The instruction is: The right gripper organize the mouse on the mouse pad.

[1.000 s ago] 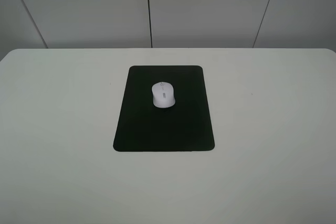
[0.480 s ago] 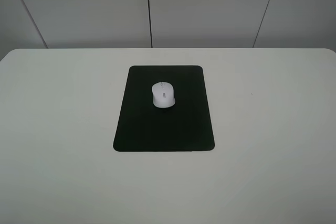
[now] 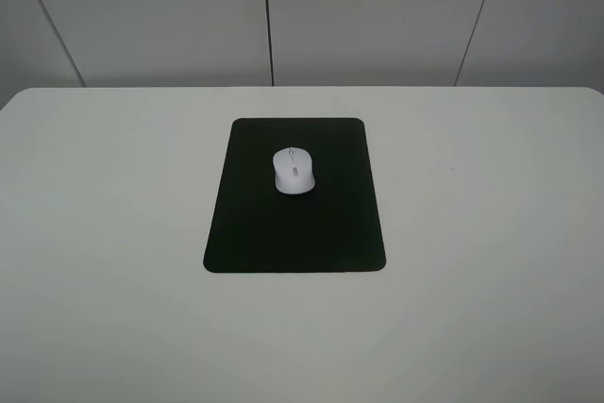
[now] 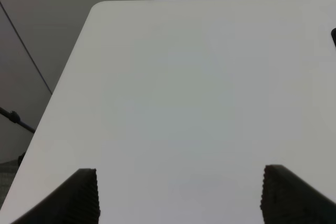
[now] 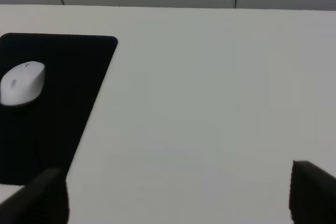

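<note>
Nothing has shifted across the last second in the high view: the scene reads the same throughout, and neither arm enters that view.

Going left to right, the left gripper (image 4: 178, 195) shows only in its wrist view, its two ribbed fingertips (image 4: 84, 195) spread wide over bare white worktop (image 3: 104, 233), holding nothing.

At the middle of the worktop lies the black mouse pad (image 3: 294, 233), long side running from 12 to 6 o'clock. The white mouse (image 3: 293, 170) rests on it, toward the 12 o'clock end and roughly centred across its width, scroll wheel pointing to about 12 o'clock and the body close to square with the pad edges.

On the right, the right gripper (image 5: 178, 198) is likewise seen only from its wrist camera: fingertips (image 5: 312, 190) wide apart, empty, well clear of the pad, with the mouse (image 5: 22, 82) and mouse pad (image 5: 58, 129) off to one side of that picture.

My judgement: with the mouse already lying straight on the pad and both arms drawn back, the task looks finished, or else not yet begun; the stillness alone cannot settle which.
</note>
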Available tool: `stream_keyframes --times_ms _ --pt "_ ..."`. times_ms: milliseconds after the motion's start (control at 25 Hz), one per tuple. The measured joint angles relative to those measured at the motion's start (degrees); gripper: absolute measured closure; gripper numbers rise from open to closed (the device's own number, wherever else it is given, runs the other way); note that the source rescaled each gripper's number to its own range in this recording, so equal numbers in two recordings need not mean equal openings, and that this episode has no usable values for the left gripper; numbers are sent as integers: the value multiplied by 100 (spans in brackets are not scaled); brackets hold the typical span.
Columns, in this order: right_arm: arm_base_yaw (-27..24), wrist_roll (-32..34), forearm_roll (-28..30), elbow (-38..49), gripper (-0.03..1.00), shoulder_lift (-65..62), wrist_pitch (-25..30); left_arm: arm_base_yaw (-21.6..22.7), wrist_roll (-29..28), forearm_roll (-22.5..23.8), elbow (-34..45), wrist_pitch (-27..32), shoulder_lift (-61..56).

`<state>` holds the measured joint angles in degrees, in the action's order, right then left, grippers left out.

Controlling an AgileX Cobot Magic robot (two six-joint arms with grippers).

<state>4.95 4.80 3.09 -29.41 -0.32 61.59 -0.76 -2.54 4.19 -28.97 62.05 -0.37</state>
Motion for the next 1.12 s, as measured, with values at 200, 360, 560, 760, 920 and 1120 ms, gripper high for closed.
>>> stream_keyframes --times_ms 200,360,560,760,920,1120 --pt "-234 0 0 0 -2 0 0 0 0 0 0 0 0" --pt "-244 0 0 0 -2 0 0 0 0 0 0 0 0" --pt "-244 0 0 0 -2 0 0 0 0 0 0 0 0" --pt "-244 0 0 0 -2 0 0 0 0 0 0 0 0" --pt "-244 0 0 0 -2 0 0 0 0 0 0 0 0" --pt "-244 0 0 0 -2 0 0 0 0 0 0 0 0"
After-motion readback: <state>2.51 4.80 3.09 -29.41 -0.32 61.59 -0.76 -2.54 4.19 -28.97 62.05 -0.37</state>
